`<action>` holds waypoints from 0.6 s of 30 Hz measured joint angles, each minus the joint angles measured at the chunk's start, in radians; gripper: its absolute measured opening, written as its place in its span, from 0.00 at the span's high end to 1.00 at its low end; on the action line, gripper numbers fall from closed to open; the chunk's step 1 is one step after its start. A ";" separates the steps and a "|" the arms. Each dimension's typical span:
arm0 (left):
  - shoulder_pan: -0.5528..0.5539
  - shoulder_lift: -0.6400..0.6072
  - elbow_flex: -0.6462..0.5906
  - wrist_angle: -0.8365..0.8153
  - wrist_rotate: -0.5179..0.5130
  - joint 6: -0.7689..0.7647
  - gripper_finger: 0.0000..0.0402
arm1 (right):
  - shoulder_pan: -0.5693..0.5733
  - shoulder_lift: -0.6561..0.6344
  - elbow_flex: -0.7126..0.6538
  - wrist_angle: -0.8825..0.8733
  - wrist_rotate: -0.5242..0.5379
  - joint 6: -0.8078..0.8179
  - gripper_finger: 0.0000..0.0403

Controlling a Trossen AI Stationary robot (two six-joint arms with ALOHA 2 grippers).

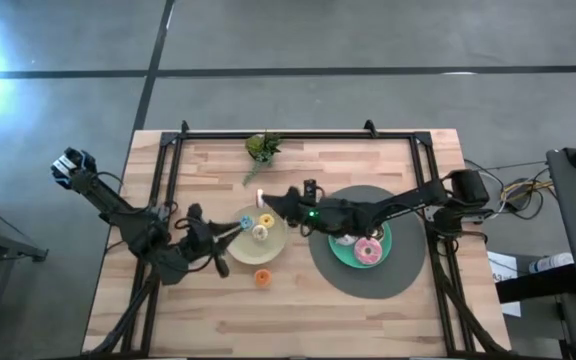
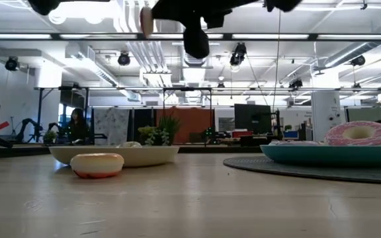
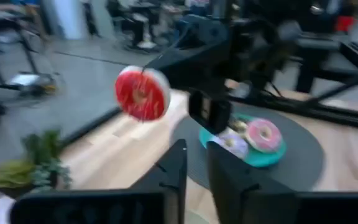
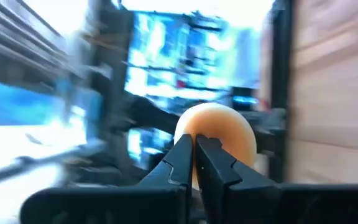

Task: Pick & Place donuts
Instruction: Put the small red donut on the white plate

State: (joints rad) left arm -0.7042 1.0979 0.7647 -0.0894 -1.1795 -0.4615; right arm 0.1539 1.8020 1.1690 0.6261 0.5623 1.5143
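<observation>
Shows a wooden bench (image 1: 198, 310) from above. Carries, toward the right edge, a dark round mat (image 1: 368, 283) bearing a teal plate (image 1: 340, 252) with a pink donut (image 1: 369, 251) on it. Holds near the centre a beige plate (image 1: 273, 243) containing mini donuts (image 1: 260, 232). Places a small plant (image 1: 262, 147) by the back edge. Sets the right gripper (image 1: 265, 199) above the bench centre, between plant and beige plate, fingers pinched on a red donut (image 3: 143, 93) held clear of the surface. Puts the left gripper (image 1: 230, 232) at the beige plate's left rim, fingers narrowly parted and empty. Leaves an orange donut (image 1: 262, 277) on bare wood, just front of the beige plate.
</observation>
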 joint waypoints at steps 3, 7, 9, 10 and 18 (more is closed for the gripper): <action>0.007 0.001 0.002 0.009 -0.076 0.001 0.78 | 0.000 0.007 -0.044 0.100 0.035 0.041 0.98; 0.049 0.024 0.001 0.009 -0.124 0.021 0.62 | 0.000 0.008 -0.056 0.117 0.045 0.069 0.98; 0.078 0.034 0.000 0.011 -0.118 0.039 0.56 | 0.000 0.008 -0.043 0.116 0.047 0.075 0.98; 0.095 0.042 0.001 0.016 -0.109 0.042 0.54 | 0.000 0.008 -0.035 0.114 0.047 0.070 0.98; 0.154 0.102 0.003 0.072 -0.128 0.048 0.50 | -0.009 0.008 0.021 0.105 0.051 -0.005 0.98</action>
State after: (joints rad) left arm -0.5501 1.1997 0.7681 -0.0169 -1.3080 -0.4137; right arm 0.1448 1.8095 1.1900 0.7312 0.6132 1.5088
